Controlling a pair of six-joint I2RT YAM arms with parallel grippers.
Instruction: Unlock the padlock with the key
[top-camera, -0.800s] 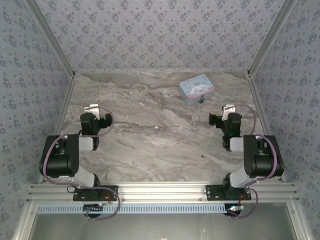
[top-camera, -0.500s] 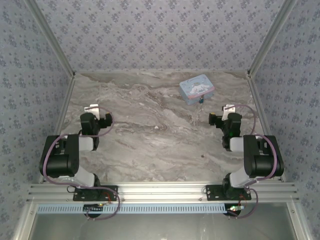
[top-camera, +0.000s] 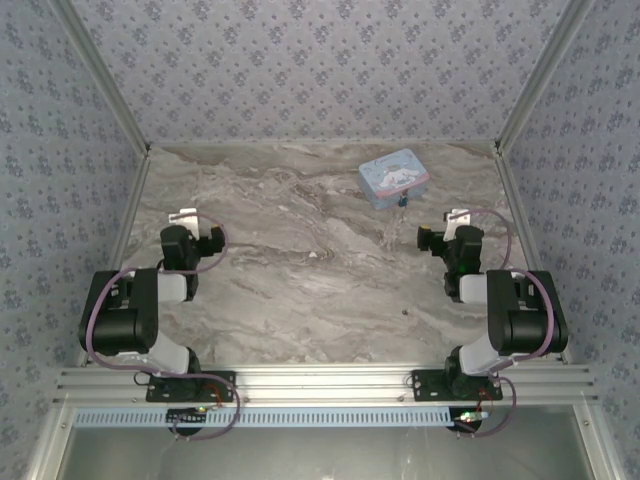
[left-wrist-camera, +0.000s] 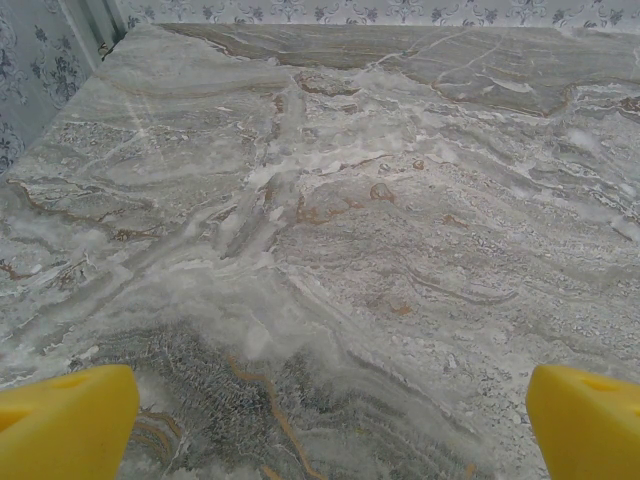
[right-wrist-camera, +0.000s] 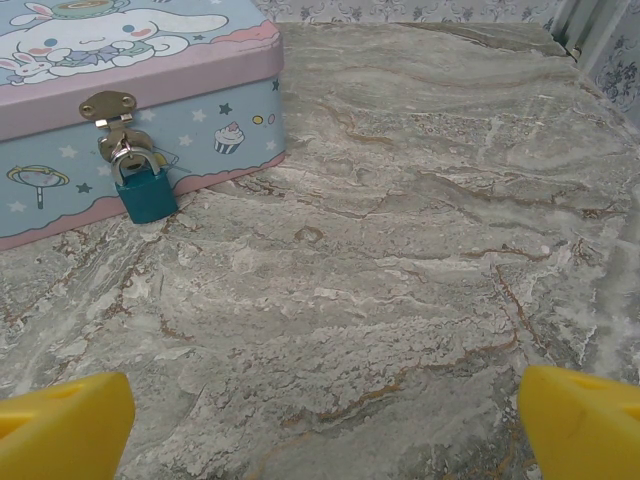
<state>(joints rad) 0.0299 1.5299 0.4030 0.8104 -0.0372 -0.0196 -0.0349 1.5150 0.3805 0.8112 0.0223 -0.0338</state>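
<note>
The padlock (right-wrist-camera: 147, 192) is a small teal-blue lock with a silver shackle. It hangs from the brass hasp on the front of a light blue cartoon-printed tin (right-wrist-camera: 130, 100). From above, the padlock (top-camera: 402, 201) sits at the tin's (top-camera: 394, 178) near edge, at the back right of the table. My right gripper (right-wrist-camera: 325, 430) is open, its yellow fingertips (right-wrist-camera: 60, 425) wide apart over bare marble, with the padlock ahead and to the left. My left gripper (left-wrist-camera: 330, 430) is open too, over bare marble at the left. The key is not something I can make out.
The marble table (top-camera: 300, 280) is walled by patterned panels on three sides, with metal frame posts at the back corners. A tiny dark speck (top-camera: 404, 312) lies to the left of the right arm, too small to identify. Both arms are folded back near their bases.
</note>
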